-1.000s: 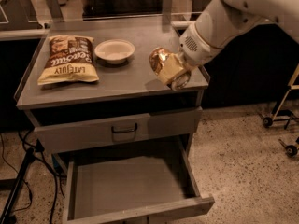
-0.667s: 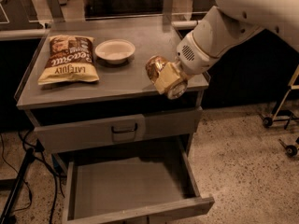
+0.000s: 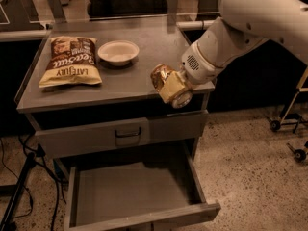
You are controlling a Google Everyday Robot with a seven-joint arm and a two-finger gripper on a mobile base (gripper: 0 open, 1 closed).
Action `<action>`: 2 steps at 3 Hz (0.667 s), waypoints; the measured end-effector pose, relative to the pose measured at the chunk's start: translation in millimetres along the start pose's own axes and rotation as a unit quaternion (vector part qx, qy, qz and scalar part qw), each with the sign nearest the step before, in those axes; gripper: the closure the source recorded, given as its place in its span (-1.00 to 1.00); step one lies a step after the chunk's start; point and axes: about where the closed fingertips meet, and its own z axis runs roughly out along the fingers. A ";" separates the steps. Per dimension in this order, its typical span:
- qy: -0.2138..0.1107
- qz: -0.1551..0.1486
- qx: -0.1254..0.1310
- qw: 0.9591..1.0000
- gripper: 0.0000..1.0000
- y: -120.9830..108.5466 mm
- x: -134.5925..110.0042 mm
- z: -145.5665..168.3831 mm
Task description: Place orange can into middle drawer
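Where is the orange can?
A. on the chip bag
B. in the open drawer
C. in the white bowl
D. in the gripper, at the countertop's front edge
D: the gripper is shut on the orange can at the countertop's front edge, above the middle drawer.

The end effector (image 3: 175,88), at 4 o'clock from the white bowl (image 3: 118,52), clasps the tilted orange can (image 3: 161,77) over the surface's (image 3: 144,32) front edge. A chip bag (image 3: 70,60) lies at the bowl's 9 o'clock. At 6 o'clock, the middle drawer (image 3: 144,218) stands pulled out.
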 end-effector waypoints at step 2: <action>0.029 0.015 -0.019 0.999 1.00 18.0 40.1 67.4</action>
